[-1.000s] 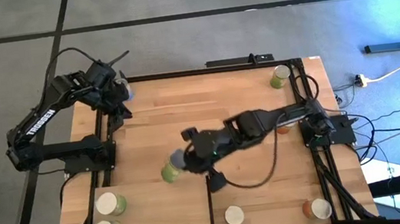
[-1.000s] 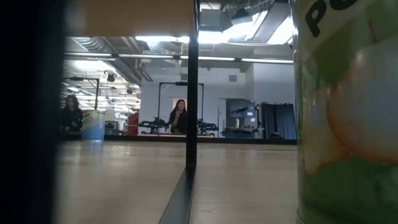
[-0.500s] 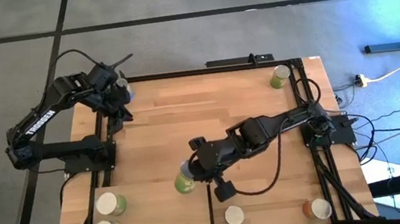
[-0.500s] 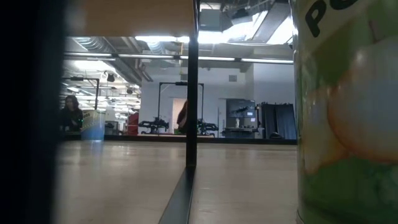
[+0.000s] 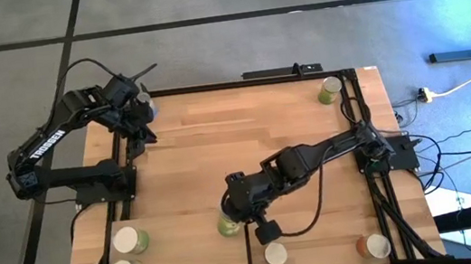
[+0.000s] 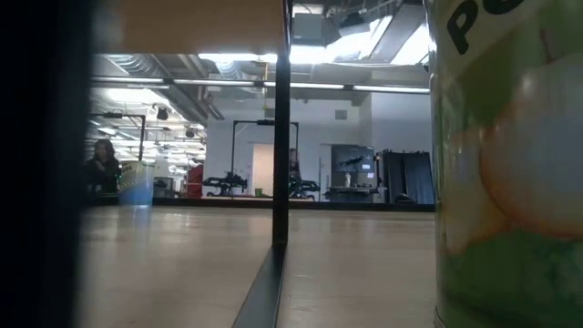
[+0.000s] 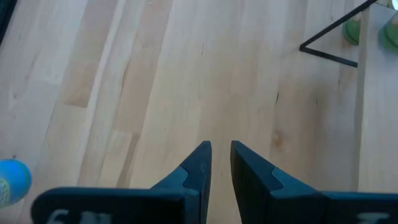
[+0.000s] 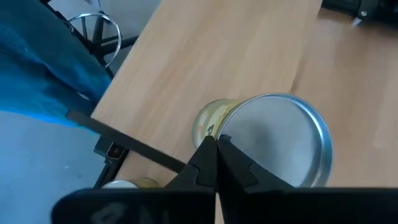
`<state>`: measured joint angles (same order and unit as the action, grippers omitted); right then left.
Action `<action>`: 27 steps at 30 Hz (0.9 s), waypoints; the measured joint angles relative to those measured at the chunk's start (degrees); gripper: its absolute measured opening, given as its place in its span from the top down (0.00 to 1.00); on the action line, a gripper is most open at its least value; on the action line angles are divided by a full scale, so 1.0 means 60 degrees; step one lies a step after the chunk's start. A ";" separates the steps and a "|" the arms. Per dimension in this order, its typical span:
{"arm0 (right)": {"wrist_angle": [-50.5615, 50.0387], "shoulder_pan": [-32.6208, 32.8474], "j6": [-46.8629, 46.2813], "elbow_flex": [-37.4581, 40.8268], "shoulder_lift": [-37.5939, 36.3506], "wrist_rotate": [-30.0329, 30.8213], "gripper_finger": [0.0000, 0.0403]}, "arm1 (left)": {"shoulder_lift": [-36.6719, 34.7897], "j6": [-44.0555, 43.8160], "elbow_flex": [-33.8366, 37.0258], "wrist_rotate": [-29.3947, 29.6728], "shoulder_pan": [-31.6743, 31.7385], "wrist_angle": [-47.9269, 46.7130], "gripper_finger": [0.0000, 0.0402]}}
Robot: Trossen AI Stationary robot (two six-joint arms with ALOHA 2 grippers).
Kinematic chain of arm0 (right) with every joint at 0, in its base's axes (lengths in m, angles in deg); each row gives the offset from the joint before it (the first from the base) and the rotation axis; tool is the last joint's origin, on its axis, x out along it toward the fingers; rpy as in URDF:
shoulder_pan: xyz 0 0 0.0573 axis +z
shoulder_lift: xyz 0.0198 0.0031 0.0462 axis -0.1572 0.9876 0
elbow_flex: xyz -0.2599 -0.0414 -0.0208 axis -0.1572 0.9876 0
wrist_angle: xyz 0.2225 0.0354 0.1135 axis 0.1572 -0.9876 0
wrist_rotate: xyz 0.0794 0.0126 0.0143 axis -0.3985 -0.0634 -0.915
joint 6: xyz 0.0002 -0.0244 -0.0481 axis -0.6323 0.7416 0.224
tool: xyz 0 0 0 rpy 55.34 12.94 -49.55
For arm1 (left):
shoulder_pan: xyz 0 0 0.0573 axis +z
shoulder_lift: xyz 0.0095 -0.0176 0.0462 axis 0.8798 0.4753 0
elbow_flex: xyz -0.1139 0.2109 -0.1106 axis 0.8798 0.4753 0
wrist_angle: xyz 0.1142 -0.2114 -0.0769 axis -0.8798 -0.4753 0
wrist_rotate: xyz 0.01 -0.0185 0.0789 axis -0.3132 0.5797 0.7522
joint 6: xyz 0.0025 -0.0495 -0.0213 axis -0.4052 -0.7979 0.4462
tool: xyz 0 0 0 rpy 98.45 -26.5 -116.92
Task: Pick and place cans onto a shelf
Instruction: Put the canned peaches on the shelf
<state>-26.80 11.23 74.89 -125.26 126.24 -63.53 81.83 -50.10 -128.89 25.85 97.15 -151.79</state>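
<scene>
R claw [image 8: 216,147] fingers together, holds green can [image 8: 267,143] by its rim | L claw [image 7: 221,155] slightly apart, empty | arm reads "TROSSEN"

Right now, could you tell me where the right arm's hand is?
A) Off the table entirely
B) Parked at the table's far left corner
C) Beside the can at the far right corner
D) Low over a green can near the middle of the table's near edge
D: in the high view the right hand holds a green can near the table's near-middle, its fingers shut in the wrist view.
</scene>
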 joint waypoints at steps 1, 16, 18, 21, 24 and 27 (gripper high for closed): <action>-0.0025 0.0000 -0.0074 0.0000 0.0003 -0.0036 1.00 | 0.0002 -0.0002 0.0000 0.0004 0.0000 -0.0001 0.87; -0.0034 0.0018 0.0157 -0.0007 0.0006 -0.0069 0.99 | 0.0002 0.0005 0.0000 0.0011 0.0000 0.0000 0.87; -0.0030 0.0020 0.0167 -0.0007 0.0008 -0.0069 0.98 | 0.0002 0.0005 0.0000 0.0011 0.0000 0.0000 0.87; 0.0014 0.0022 0.0167 -0.0007 0.0014 -0.0069 0.95 | 0.0002 0.0009 0.0000 0.0011 0.0000 0.0000 0.87; 0.0203 0.0022 0.0170 0.0000 0.0027 -0.0066 0.93 | 0.0002 0.0009 0.0000 0.0011 0.0000 0.0000 0.87; 0.0406 0.0022 0.0155 0.0004 0.0035 -0.0066 0.93 | 0.0002 0.0031 0.0000 0.0011 0.0000 0.0000 0.87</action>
<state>-24.36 11.36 75.82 -125.24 126.45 -63.92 81.84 -49.92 -128.89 25.92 97.15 -151.79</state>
